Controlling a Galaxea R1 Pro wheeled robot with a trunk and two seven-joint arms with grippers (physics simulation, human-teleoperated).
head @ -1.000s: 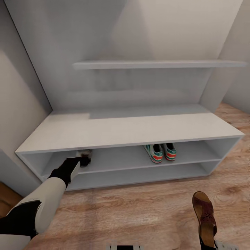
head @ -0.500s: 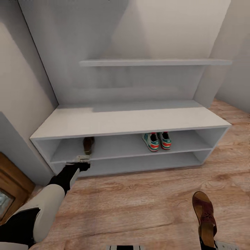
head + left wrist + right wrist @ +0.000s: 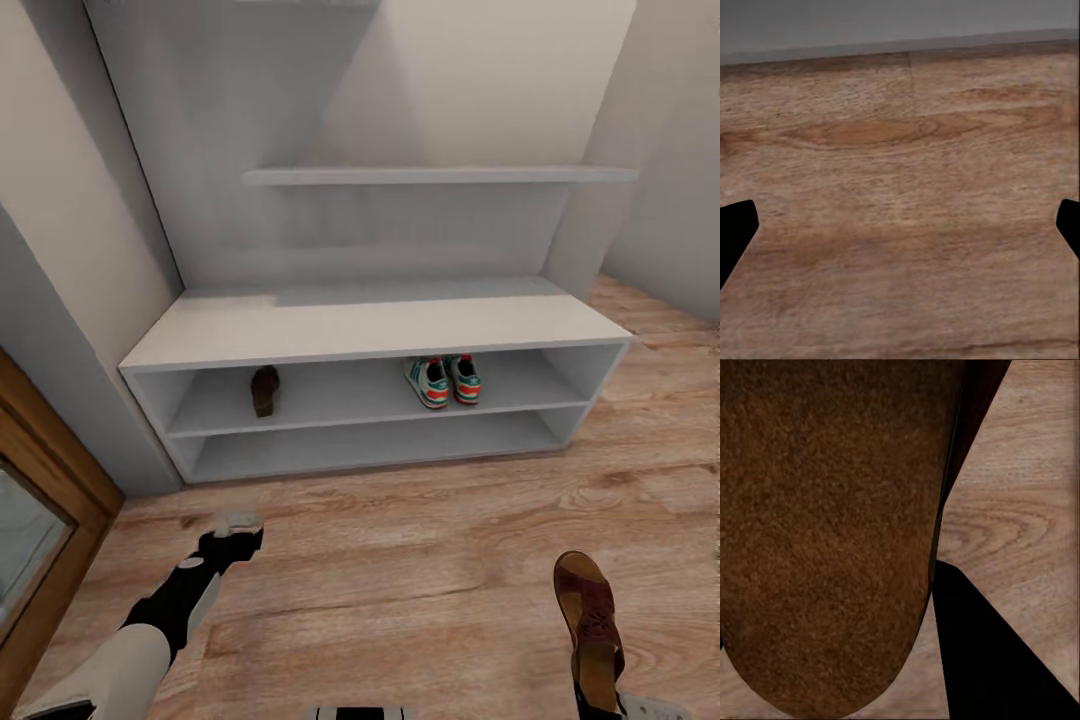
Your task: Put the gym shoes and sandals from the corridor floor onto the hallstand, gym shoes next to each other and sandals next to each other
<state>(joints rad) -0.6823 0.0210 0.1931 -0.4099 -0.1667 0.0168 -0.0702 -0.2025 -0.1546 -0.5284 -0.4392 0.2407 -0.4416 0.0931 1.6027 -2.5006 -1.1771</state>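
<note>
From the head, the hallstand carries both gym shoes side by side on its upper shelf tier, with one sandal well apart to their left; the other sandal sits in the right tool, above the corridor floor. The right wrist view adds that sandal's brown sole pressed against a dark finger, so the tool grasps it; the left wrist view shows the left tool released, fingertips spread wide over bare planks. A wooden door frame stands left of the hallstand.

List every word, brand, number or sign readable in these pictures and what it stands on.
None can be read.
The gym shoes on the hallstand carry side stripes but no legible brand; too small to tell.
The sandal in the right claw shows no lettering.
</note>
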